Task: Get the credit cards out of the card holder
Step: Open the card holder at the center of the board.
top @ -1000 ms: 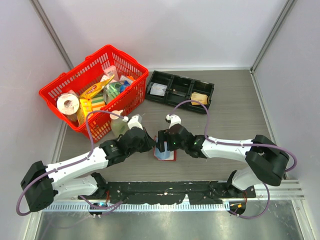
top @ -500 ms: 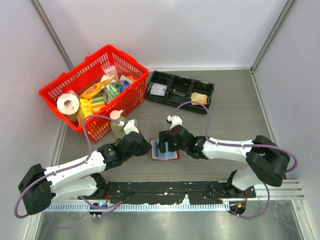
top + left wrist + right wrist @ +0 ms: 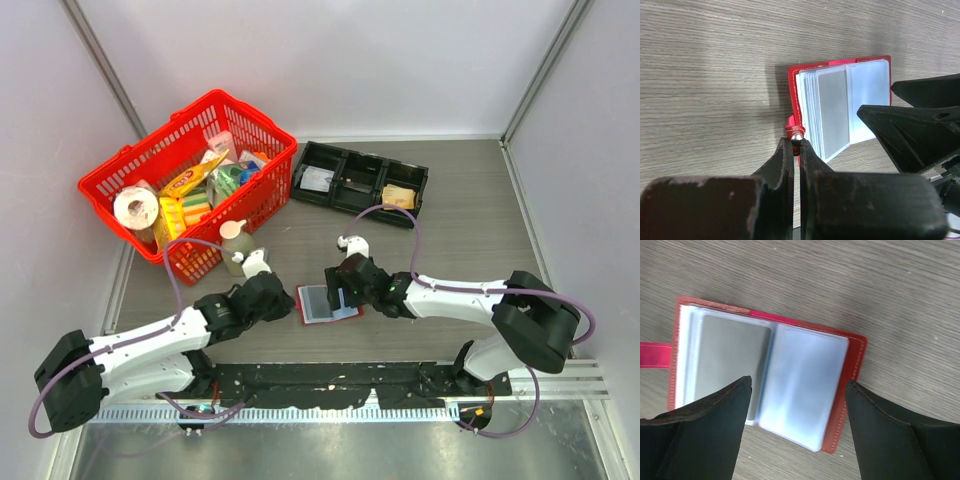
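The holder (image 3: 327, 303) is laid open on the table (image 3: 450, 230), its tab (image 3: 791, 129) pinched by the left gripper (image 3: 796, 143), while the right gripper (image 3: 798, 386) is held wide open above it and a grey card (image 3: 833, 112) is seen sleeved, not yet removed.

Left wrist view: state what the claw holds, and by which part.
The left claw pinches the small dark red leather-like card holder by its snap tab.

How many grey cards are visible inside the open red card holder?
1: a grey card lies uppermost in the card holder, on its snap-tab side; others may be hidden beneath it.
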Action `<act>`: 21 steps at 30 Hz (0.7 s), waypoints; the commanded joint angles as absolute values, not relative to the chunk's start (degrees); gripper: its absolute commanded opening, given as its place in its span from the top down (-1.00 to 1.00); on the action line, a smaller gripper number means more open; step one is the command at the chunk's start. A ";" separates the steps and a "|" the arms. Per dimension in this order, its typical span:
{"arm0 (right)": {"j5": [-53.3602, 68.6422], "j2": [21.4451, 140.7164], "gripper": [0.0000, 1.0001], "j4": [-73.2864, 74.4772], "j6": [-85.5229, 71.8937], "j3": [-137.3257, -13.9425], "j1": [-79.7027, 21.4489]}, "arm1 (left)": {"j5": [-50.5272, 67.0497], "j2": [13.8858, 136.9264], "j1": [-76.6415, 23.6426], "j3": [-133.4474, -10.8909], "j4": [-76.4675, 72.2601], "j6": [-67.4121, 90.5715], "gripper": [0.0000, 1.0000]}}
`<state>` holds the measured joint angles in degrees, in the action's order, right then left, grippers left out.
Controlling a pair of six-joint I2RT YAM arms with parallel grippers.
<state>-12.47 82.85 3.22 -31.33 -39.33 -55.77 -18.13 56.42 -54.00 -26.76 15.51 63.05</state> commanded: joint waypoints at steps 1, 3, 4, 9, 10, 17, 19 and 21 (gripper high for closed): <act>-19.07 81.47 -0.59 7.46 -29.97 -41.83 -55.81 | -20.91 55.37 -54.32 -26.45 17.30 63.55 0.94; -20.30 80.69 -0.59 9.49 -29.88 -42.62 -55.81 | -21.88 54.58 -54.23 -27.15 20.38 63.20 0.78; -20.56 79.38 -0.59 10.19 -29.71 -42.80 -55.81 | -22.58 53.97 -54.23 -27.59 21.78 62.93 0.70; -20.57 74.01 -0.59 11.16 -29.71 -44.03 -55.81 | -25.66 50.28 -54.23 -31.19 27.24 60.47 0.27; -19.44 72.61 -0.58 10.90 -29.27 -44.47 -55.72 | -26.10 50.01 -54.23 -32.16 28.03 59.95 0.23; -7.04 71.10 -0.38 4.49 -29.88 -45.09 -55.72 | -22.33 51.59 -54.23 -36.82 26.81 58.09 0.18; -4.32 71.80 -0.31 2.47 -30.14 -45.00 -55.81 | -20.66 52.47 -54.23 -36.74 24.71 58.18 0.28; -1.24 73.03 -0.23 0.35 -30.76 -44.56 -55.81 | -19.69 53.26 -54.23 -35.69 22.25 58.97 0.44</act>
<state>-8.54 71.77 6.46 -29.80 -43.64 -55.77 -21.76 51.81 -54.02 -35.24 26.39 59.35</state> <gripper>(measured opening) 0.650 0.340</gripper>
